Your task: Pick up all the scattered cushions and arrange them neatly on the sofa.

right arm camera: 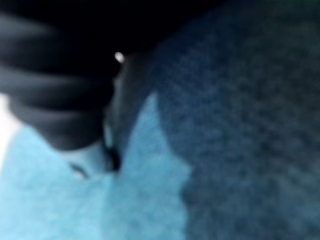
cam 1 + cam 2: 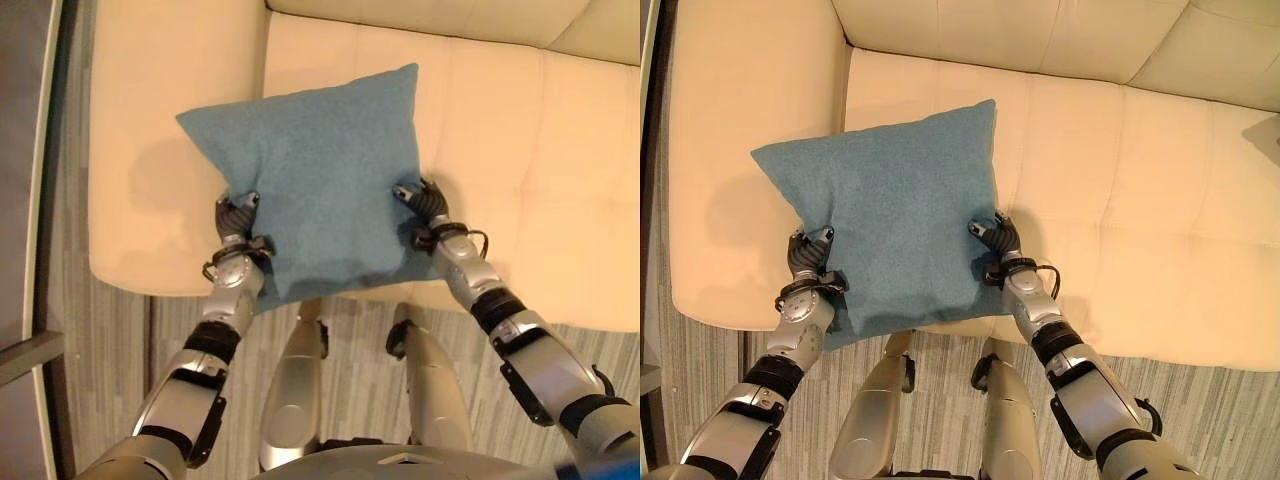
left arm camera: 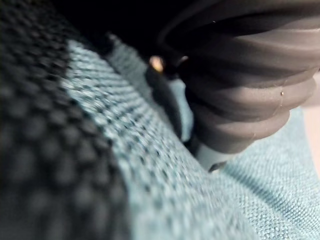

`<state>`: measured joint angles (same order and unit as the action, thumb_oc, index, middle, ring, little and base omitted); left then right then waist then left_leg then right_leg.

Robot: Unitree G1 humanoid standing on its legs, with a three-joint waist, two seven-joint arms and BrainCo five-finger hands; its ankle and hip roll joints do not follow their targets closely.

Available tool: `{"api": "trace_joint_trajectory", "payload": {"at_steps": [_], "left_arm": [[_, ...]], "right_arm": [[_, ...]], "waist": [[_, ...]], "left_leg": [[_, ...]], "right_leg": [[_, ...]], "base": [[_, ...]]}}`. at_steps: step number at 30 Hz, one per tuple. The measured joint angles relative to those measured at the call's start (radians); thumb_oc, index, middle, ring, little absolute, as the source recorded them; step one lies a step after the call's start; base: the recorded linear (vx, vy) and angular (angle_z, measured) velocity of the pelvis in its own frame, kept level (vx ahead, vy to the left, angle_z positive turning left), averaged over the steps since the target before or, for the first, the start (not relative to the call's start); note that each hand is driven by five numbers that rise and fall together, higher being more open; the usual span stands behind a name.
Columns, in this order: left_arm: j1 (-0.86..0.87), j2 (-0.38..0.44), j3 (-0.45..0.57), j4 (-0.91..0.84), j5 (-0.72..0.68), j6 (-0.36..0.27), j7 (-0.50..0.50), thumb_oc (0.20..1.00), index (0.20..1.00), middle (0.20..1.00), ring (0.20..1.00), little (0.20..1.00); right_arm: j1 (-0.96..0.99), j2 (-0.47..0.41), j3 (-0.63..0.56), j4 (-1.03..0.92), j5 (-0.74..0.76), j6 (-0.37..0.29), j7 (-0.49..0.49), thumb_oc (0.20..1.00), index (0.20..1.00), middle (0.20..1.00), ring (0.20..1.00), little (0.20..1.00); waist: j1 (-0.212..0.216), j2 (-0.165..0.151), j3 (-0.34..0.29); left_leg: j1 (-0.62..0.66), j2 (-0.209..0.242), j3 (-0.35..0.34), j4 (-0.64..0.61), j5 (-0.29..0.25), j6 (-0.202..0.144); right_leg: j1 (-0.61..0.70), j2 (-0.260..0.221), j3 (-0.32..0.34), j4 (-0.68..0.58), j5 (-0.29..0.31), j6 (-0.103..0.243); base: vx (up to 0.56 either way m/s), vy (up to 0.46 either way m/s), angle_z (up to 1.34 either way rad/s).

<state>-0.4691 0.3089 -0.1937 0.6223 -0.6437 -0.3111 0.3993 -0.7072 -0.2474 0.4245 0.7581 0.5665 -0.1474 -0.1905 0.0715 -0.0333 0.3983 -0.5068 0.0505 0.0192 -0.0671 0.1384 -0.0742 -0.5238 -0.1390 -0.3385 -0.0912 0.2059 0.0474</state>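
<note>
A blue-grey cushion (image 2: 315, 175) is held up between both hands over the near left part of a cream sofa (image 2: 520, 150), above the seat and close to the left armrest (image 2: 160, 130). It is turned a little, so one corner points to the far right and another reaches left over the armrest, while its near edge hangs past the front of the sofa seat. The left hand (image 2: 236, 216) grips the cushion's near left edge, with its fingers curled onto the fabric and the dark ribbed cover just below. The right hand (image 2: 422, 201) does the same on the right edge, fingers pinched into the cloth. In the left wrist view the woven blue fabric (image 3: 150, 165) lies pressed right against the ribbed cover (image 3: 250, 85), and in the right wrist view the cloth (image 1: 235, 125) bulges up beside that hand's cover (image 1: 55, 95) too. The cushion casts a soft shadow on the seat and armrest beneath it. In front of the sofa lies a grey striped carpet (image 2: 120, 330), running along its near edge.
</note>
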Motion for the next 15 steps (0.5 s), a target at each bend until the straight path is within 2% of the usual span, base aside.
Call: {"api": "trace_joint_trajectory", "payload": {"at_steps": [3, 6, 15], "left_arm": [[-0.001, -0.018, 0.000, -0.003, -0.001, 0.000, 0.000, 0.200, 0.200, 0.200, 0.200, 0.200], [-0.003, -0.034, -0.004, -0.035, 0.000, 0.008, 0.001, 0.200, 0.200, 0.200, 0.200, 0.200], [-0.107, -0.030, -0.048, -0.138, 0.065, 0.037, 0.019, 0.200, 0.200, 0.200, 0.200, 0.200]], "right_arm": [[0.016, 0.001, -0.026, -0.030, 0.000, -0.001, -0.018, 0.200, 0.200, 0.200, 0.200, 0.200], [0.074, 0.005, -0.101, -0.154, -0.003, -0.005, -0.052, 0.200, 0.200, 0.200, 0.200, 0.200], [0.081, -0.040, -0.191, -0.273, -0.092, -0.068, -0.152, 0.200, 0.200, 0.200, 0.200, 0.200]], "waist": [[0.000, -0.002, -0.010], [-0.005, -0.003, -0.011], [-0.064, -0.004, -0.011]], "left_leg": [[0.001, -0.002, 0.001, -0.001, 0.000, 0.000], [0.001, -0.004, 0.000, -0.002, 0.001, 0.002], [0.021, -0.002, 0.026, 0.001, 0.003, 0.004]], "right_leg": [[0.000, -0.001, 0.001, 0.000, 0.000, 0.000], [0.000, -0.003, 0.001, 0.000, 0.000, 0.000], [0.008, -0.002, 0.021, 0.000, 0.007, -0.005]], "base": [[0.02, 0.006, 0.01], [0.01, 0.005, 0.01], [0.01, -0.007, -0.06]]}}
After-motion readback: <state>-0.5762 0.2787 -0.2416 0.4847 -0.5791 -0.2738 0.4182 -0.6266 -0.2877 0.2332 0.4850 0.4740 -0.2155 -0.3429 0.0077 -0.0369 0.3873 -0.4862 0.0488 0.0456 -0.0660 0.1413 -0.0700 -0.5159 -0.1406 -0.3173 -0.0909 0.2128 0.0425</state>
